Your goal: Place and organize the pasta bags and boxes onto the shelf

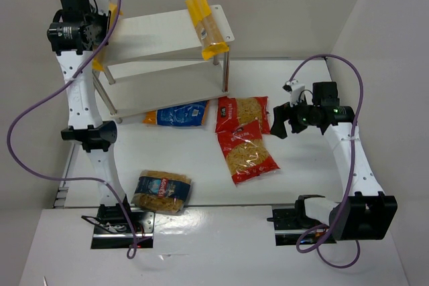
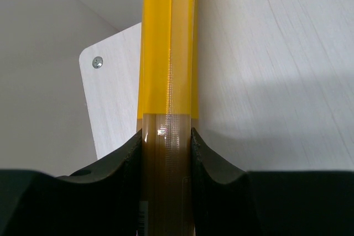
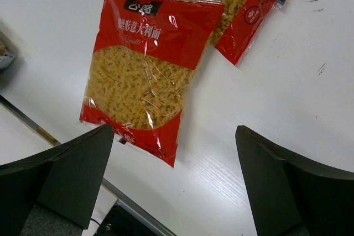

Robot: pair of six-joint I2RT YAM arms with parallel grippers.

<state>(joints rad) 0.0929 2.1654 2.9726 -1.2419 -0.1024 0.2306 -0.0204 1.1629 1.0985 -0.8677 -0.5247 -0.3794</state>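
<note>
Top view, step in hand: I have the left gripper (image 1: 100, 31) clamped on a yellow spaghetti pack (image 1: 112, 11) at the left end of the shelf (image 1: 161, 31), about 10 o'clock. I judge it to be mid-placement.
Top view, shelf contents: the top board carries a second spaghetti pack (image 1: 206, 26) at its right end, near 12 o'clock. I see no pack on the lower board.
Top view, table stock: blue yellow-edged bag (image 1: 176, 114) at the shelf's foot. Two red bags (image 1: 247, 153) overlap at 3 o'clock of it. Clear blue-labelled bag (image 1: 161, 191) at 7 o'clock.
Left wrist view: the fingers pinch the pack across its clear window, above the board's corner.
Right wrist view: right gripper (image 3: 174, 175) spread wide and holding nothing, above the nearer red bag.
Next move: it calls for laying the pack flat on the top board, then letting go.
</note>
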